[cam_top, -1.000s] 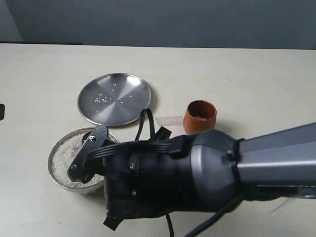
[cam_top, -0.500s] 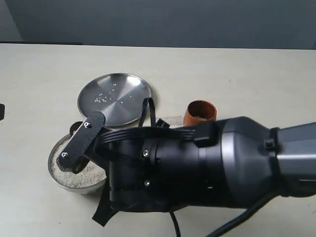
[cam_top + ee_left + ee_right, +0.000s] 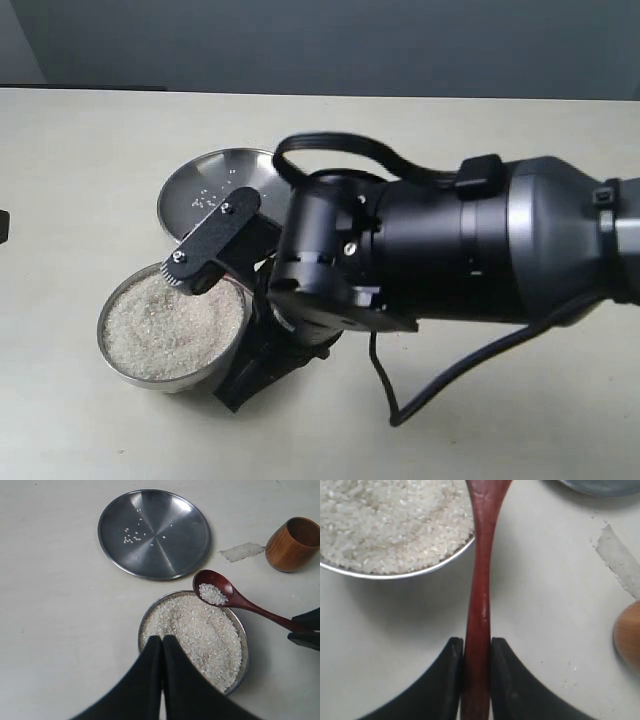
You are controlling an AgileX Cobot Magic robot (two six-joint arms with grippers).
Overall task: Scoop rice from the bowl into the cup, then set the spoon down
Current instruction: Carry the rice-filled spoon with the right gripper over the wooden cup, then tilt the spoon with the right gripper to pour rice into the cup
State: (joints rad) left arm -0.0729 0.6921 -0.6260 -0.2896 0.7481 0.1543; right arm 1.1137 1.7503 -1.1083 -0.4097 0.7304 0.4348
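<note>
In the left wrist view the steel bowl [image 3: 145, 626] is nearly full of rice [image 3: 200, 637]. The wooden spoon [image 3: 216, 591] carries a small heap of grains over the bowl's rim, on the side toward the cup [image 3: 294, 545]. Its handle runs to my right gripper [image 3: 306, 630]. In the right wrist view that gripper [image 3: 477, 647] is shut on the spoon's handle [image 3: 480, 590], beside the bowl [image 3: 395, 574]. My left gripper [image 3: 162, 640] is shut and empty off to the side of the bowl. In the exterior view my right arm [image 3: 212, 243] hides the cup and spoon; one of its fingers shows by the bowl [image 3: 108, 318].
A flat steel plate [image 3: 155, 532] with several stray grains lies beyond the bowl, also seen in the exterior view [image 3: 200, 195]. A pale patch of tape [image 3: 242, 551] lies on the table between plate and cup. The right arm's bulk [image 3: 450, 245] fills the middle of the exterior view.
My right gripper has come up out of the rice, with the spoon. The arm has turned and now covers the cup.
</note>
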